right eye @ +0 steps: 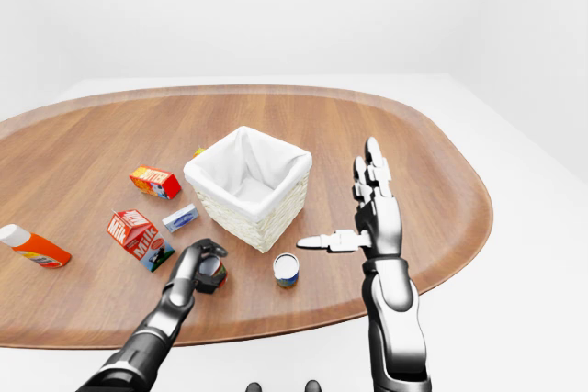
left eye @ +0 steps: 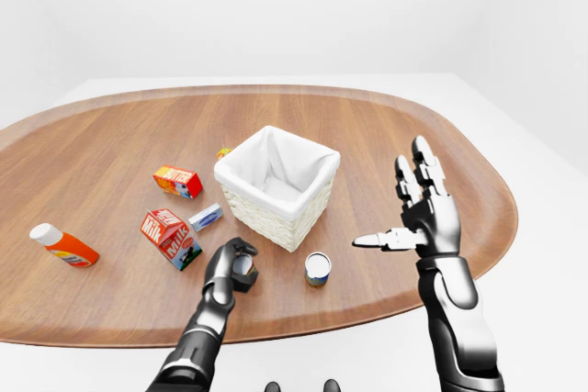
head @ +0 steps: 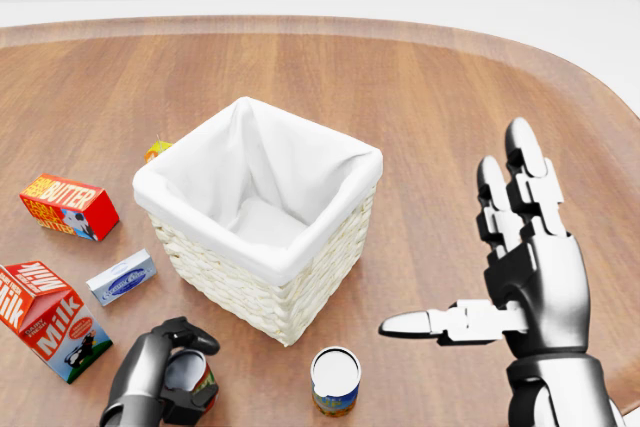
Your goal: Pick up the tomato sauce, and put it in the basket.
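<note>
Two hands are in view, and only one is working. The left hand [head: 165, 377] has its fingers closed around a small can [head: 192, 379] with a red label, low on the tabletop [head: 420, 97], just to the near left of the basket [head: 262, 287]. I judge this can to be the tomato sauce, though the label is mostly hidden by the fingers. The right hand [head: 520, 277] hangs above the tabletop on the right side, fingers spread apart and holding nothing.

So the step in hand seems to be the grasp itself; I cannot tell if the can is already off the wood. The next move calls for a lift higher than the basket's white-lined rim, then a short travel to the far right, over the opening, before the fingers let go.

Room for this is good. A second can [head: 335, 379] stands near the basket's closest corner, to the right of the held one and apart from it, so the lift should go up first and not sideways. The milk carton [head: 48, 319] and a small blue box [head: 121, 277] lie to the left, out of the path. The near edge of the tabletop is close behind the left hand, so a slip there could send the can off the wood.
</note>
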Motion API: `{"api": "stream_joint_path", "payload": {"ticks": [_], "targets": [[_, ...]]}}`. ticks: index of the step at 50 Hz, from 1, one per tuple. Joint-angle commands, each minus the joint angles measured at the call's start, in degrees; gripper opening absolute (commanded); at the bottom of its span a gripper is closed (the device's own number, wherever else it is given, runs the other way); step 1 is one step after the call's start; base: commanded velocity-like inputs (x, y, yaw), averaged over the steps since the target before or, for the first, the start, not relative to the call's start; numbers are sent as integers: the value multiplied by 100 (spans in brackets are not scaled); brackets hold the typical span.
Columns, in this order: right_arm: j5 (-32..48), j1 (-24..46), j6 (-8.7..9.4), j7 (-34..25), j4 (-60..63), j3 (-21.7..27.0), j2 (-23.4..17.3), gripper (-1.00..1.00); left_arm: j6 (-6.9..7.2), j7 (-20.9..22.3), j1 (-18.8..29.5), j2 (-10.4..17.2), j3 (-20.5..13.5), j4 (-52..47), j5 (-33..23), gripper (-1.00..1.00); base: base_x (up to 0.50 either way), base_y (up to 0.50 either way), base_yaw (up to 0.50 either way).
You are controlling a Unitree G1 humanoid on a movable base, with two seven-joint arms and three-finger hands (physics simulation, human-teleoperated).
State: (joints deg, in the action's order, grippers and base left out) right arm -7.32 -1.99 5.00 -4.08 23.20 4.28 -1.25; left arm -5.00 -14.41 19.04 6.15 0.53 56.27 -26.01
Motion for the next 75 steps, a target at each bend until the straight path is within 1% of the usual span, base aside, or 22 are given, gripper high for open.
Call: {"api": "stream_joint_path", "payload": {"ticks": [1, 11, 18, 27, 31, 33, 35, 36, 37, 38, 40, 41, 45, 46, 48, 49, 53, 55, 56, 58, 61, 75], "targets": [[-5, -4, 0, -4, 1, 1, 0, 100, 0, 11, -34, 14, -35, -85, -23, -100, 0, 0, 0], [-7, 0, 0, 1, 17, 5, -2, 100, 0, 123, -133, 26, -62, -430, 11, -100, 0, 0, 0], [-12, 20, 0, -1, -2, 19, -8, 100, 0, 386, -383, 22, -116, -1302, 59, -100, 0, 0, 0], [-7, 41, 0, 1, -5, 37, -18, 100, 0, 816, -827, -22, -229, -2773, 177, -100, 0, 0, 0], [-4, 55, 0, 7, -4, 43, -21, 100, 0, 870, -883, -15, -266, -2969, 217, -100, 0, 0, 0], [-6, 56, 0, 9, 10, 44, -21, 100, 48, 902, -911, -12, -281, -3075, 233, -100, 0, 0, 0], [-6, 59, 0, 7, 4, 47, -23, 100, 150, 959, -967, -6, -310, -3279, 258, -100, 0, 0, 0], [-6, 59, 0, 10, 12, 50, -23, 100, 247, 1009, -1021, -11, -324, -3461, 271, -100, 0, 0, 0], [-10, 62, 0, 10, 13, 53, -23, 100, 242, 1014, -1023, -6, -332, -3470, 280, -100, 0, 0, 0], [-7, 65, 0, 10, 5, 54, -24, 100, 300, 1046, -1061, -9, -341, -3594, 288, -100, 0, 0, 0], [-8, 60, 0, 11, 20, 52, -23, 100, 469, 1130, -1149, -26, -355, -3903, 297, -100, 0, 0, 0], [-11, 61, 0, 12, 23, 53, -22, 100, 497, 1146, -1161, -30, -359, -3955, 301, -100, 0, 0, 0], [-4, 67, 0, 10, -9, 50, -22, 100, 537, 1181, -1190, -32, -376, -4077, 323, -100, 0, 0, 0], [-5, 66, 0, 9, -12, 51, -23, 100, 587, 1206, -1231, -38, -385, -4190, 330, -100, 0, 0, 0], [-6, 65, 0, 9, -15, 51, -23, 100, 586, 1211, -1234, -35, -400, -4219, 347, -100, 0, 0, 0], [-4, 60, 0, 9, -18, 48, -21, 100, 672, 1257, -1283, -40, -414, -4387, 359, -100, 0, 0, 0], [0, 54, 0, 9, -21, 40, -18, 100, 715, 1289, -1299, -33, -448, -4488, 392, -100, 0, 0, 0], [0, 50, 0, 12, 3, 37, -17, 100, 796, 1326, -1347, -39, -457, -4646, 396, -100, 0, 0, 0], [0, 45, 0, 12, 8, 35, -16, 100, 908, 1383, -1390, -46, -469, -4840, 402, -100, 0, 0, 0], [0, 42, 0, 13, 19, 33, -16, 100, 898, 1383, -1367, -38, -488, -4830, 420, -100, 0, 0, 0], [-3, 42, 0, 13, 35, 36, -16, 100, 1000, 1441, -1416, -48, -497, -5038, 423, -100, 0, 0, 0], [14, 24, 0, 7, -33, 14, -5, 100, 1000, 1678, -1545, -87, -529, -5800, 413, -100, 0, 0, 0]]}}
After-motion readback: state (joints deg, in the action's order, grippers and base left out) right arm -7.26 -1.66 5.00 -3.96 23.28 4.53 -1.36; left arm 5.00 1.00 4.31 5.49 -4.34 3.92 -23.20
